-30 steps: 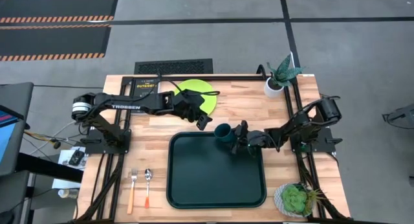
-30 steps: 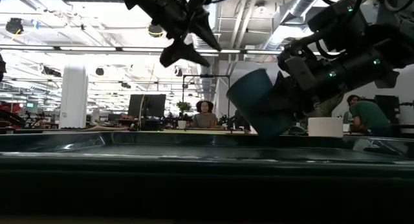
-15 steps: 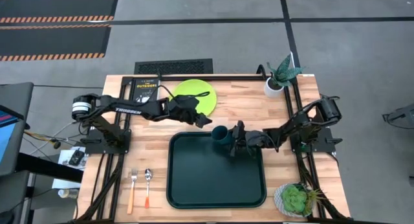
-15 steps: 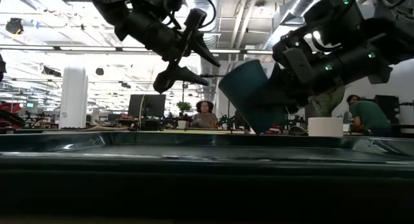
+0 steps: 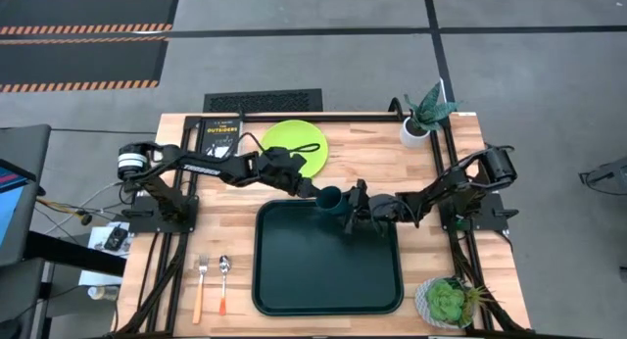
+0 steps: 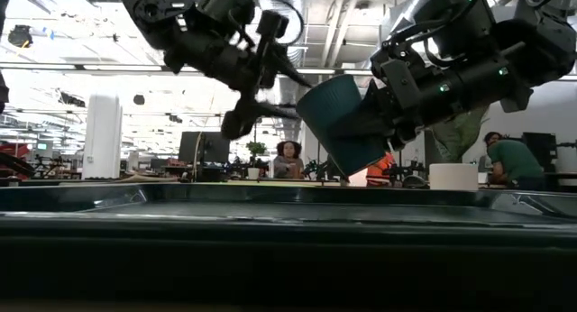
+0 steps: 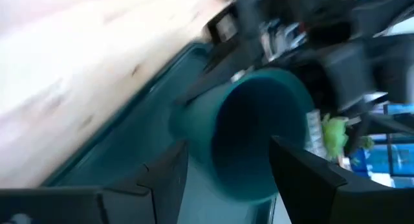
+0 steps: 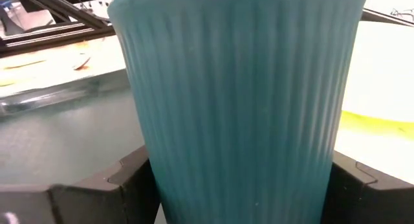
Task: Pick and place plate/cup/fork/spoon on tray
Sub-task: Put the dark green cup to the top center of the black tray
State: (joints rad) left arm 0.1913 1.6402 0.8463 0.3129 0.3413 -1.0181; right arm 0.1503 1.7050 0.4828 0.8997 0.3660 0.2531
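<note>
Now the left gripper (image 5: 312, 190), jaws parted, has closed in on the cup (image 5: 330, 197) clamped by the right gripper (image 5: 345, 210), above the tray's (image 5: 294, 280) 12 o'clock rim; wooden table (image 5: 392, 172), office behind.

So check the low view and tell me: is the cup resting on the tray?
No, the cup hangs tilted in the right gripper, clear above the tray.

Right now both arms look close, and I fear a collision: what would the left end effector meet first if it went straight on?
Probably the cup, held tilted by the right end effector. The open left end effector points into its mouth, though depth is unclear.
</note>
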